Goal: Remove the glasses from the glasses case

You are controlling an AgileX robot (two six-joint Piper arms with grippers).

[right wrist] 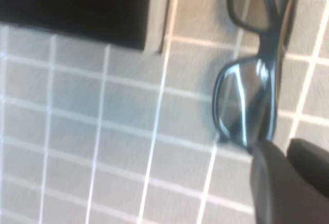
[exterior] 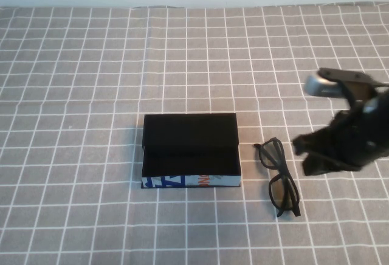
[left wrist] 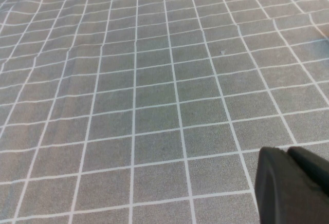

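High view, for your log: glasses [exterior: 279,176] lying on cloth [exterior: 73,95] just beside glasses case [exterior: 190,151], right gripper [exterior: 316,152] near them, seemingly released; left gripper [left wrist: 290,185] parked, fingers unclear; removal apparently done, retract next.

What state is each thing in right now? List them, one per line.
glasses: out of the box, folded, lying flat on the cloth to its right.
glasses case: open, nothing visible inside, flat on the cloth.
right gripper: just right of the glasses, holding nothing.
left gripper: over bare cloth, holding nothing, out of the high view.
tablecloth: spread flat, slightly wrinkled.
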